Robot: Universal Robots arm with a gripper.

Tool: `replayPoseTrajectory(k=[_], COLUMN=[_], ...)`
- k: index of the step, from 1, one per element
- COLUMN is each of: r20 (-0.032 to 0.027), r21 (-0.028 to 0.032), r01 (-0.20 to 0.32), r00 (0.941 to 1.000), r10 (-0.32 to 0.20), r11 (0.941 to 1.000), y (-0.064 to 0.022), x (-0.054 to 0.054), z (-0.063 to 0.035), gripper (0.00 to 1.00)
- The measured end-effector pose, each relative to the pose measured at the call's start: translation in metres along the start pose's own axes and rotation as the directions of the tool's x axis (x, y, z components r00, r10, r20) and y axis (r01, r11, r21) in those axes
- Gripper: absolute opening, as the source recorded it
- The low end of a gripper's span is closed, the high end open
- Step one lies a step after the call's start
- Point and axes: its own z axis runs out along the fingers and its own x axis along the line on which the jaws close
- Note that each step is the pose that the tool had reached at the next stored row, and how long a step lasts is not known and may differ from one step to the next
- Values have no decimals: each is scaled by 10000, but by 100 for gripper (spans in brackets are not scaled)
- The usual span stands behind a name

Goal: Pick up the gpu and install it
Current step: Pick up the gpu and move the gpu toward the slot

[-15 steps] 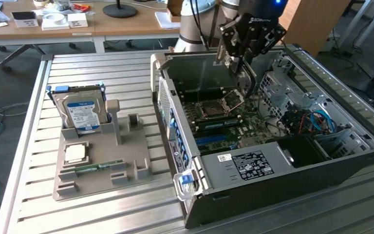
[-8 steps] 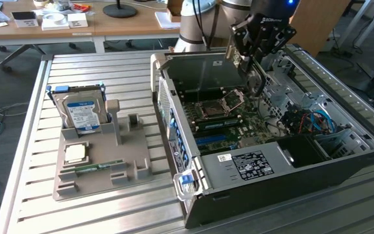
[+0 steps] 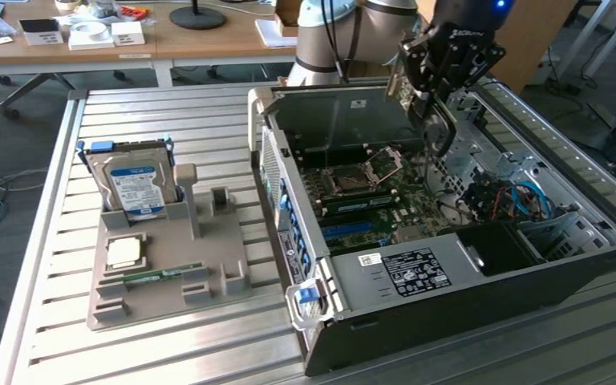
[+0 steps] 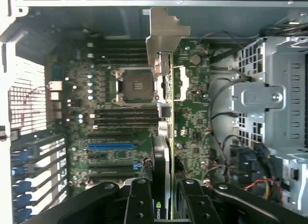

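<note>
My gripper (image 3: pixel 428 96) hangs over the open computer case (image 3: pixel 480 281) and is shut on the gpu (image 3: pixel 439 128), which points down into the case above the motherboard (image 3: pixel 372 200). In the wrist view the gpu (image 4: pixel 166 137) appears edge-on as a thin dark card. Its silvery bracket (image 4: pixel 166 36) is at the far end, near the case wall. The black fingers (image 4: pixel 139 200) clamp the card from both sides. The gpu is above the motherboard (image 4: pixel 192 113), beside the CPU socket (image 4: pixel 134 84). A blue slot (image 4: pixel 111 146) lies off to one side of it.
A grey fixture tray (image 3: pixel 169 265) on the slatted metal table (image 3: pixel 73 337) holds a blue-labelled hard drive (image 3: pixel 135 188), a CPU (image 3: pixel 124 253) and a green memory stick (image 3: pixel 164 275). A metal drive cage (image 4: pixel 269 103) and cables (image 4: pixel 250 171) sit beside the motherboard.
</note>
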Motion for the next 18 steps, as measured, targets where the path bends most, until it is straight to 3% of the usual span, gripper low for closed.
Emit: replayPoseTrajectory(k=[12,18], r20=[0,-1], r21=[1,1], r01=[-2,9], r00=[10000,10000], r10=[2,-9], r11=[10000,10000], y=[22,22], x=[-309,-325], z=[14,14], gripper=[27,27])
